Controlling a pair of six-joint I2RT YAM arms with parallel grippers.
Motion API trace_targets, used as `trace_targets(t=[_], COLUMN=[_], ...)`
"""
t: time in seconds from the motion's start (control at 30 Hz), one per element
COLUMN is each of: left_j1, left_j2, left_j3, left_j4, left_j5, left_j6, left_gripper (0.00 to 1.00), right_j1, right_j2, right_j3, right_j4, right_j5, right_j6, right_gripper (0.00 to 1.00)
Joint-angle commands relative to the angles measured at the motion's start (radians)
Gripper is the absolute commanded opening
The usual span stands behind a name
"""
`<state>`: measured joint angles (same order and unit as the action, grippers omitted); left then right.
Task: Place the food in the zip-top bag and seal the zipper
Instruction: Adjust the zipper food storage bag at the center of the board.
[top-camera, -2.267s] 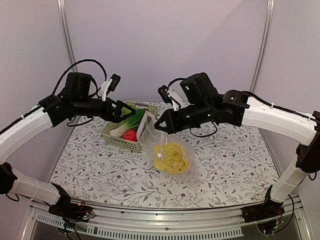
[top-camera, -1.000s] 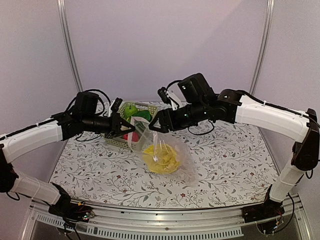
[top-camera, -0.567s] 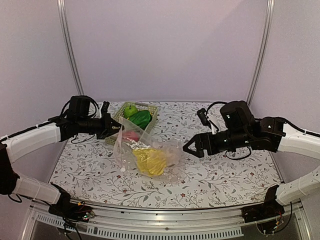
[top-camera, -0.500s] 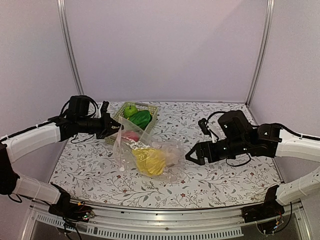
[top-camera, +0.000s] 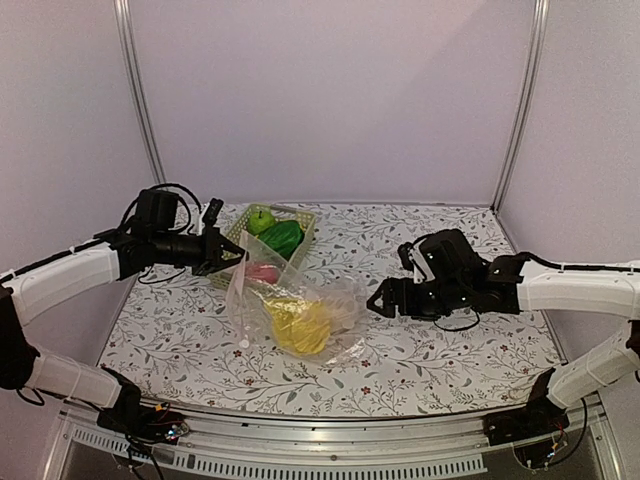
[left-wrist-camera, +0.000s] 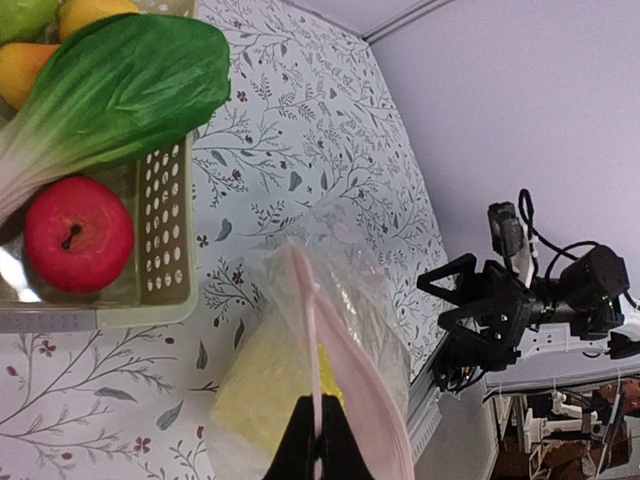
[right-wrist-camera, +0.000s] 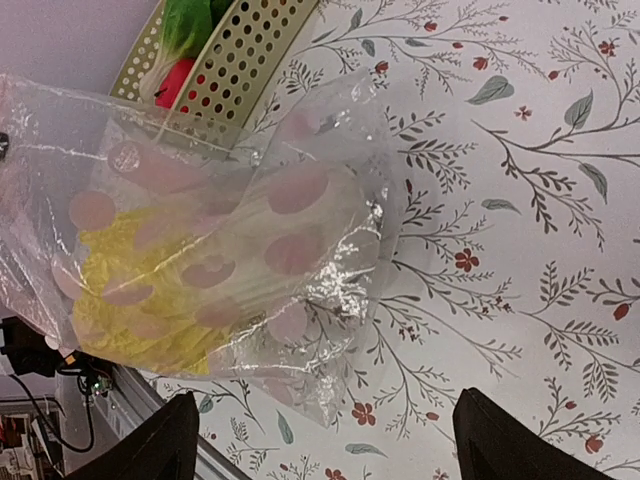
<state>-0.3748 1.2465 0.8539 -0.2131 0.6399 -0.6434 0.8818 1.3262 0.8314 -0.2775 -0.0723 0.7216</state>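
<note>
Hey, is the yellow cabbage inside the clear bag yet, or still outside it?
Inside. The cabbage lies behind the crinkled plastic of the zip-top bag, which surrounds it in both the right wrist and top views.

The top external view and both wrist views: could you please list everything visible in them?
zip-top bag: one, clear with pink dots, mid-table
cabbage: one, yellow, inside the bag
basket: one, pale green, far left, behind the bag
red fruit: one, red, in the basket
leafy vegetable: one, dark green, in the basket
green apple: one, green, in the basket
yellow fruit: count unclear, yellow-orange, in the basket
table: one, white floral cover, under everything
left gripper: one, black, jaws shut on the bag's zip edge
right gripper: one, black, jaws open, right of the bag
</note>
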Motion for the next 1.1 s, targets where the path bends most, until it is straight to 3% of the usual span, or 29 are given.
trace_targets(t=[0.0,0.2,0.47,0.67,0.73,0.8,0.83,1.07], left_j1=[0.011,0.011,0.011,0.011,0.010,0.012,0.012,0.014], left_j2=[-0.001,-0.017,-0.023,-0.041,-0.045,-0.053,-0.062,-0.219], left_j3=[0.027,0.025,0.023,0.028,0.031,0.035,0.038,0.109], left_j4=[-0.045,-0.056,-0.049,-0.057,-0.059,-0.066,-0.070,-0.074], left_j5=[0.069,0.091,0.117,0.114,0.107,0.092,0.079,0.014], left_j6=[0.100,0.160,0.195,0.211,0.211,0.213,0.214,0.202], left_gripper=[0.00,0.00,0.00,0.00,0.00,0.00,0.00,0.00], right_j1=[-0.080,-0.160,-0.188,-0.188,-0.188,-0.188,-0.188,-0.181], right_j2=[0.123,0.284,0.494,0.572,0.571,0.555,0.542,0.212], right_j3=[0.076,0.166,0.309,0.341,0.342,0.337,0.332,0.312], right_j4=[0.137,0.238,0.241,0.248,0.263,0.264,0.261,0.120], right_j5=[-0.062,-0.120,-0.167,-0.220,-0.241,-0.233,-0.224,-0.089], right_j6=[0.031,0.072,0.042,0.029,0.027,0.026,0.024,-0.032], right_gripper=[0.86,0.80,0.70,0.46,0.31,0.07,0.01,0.00])
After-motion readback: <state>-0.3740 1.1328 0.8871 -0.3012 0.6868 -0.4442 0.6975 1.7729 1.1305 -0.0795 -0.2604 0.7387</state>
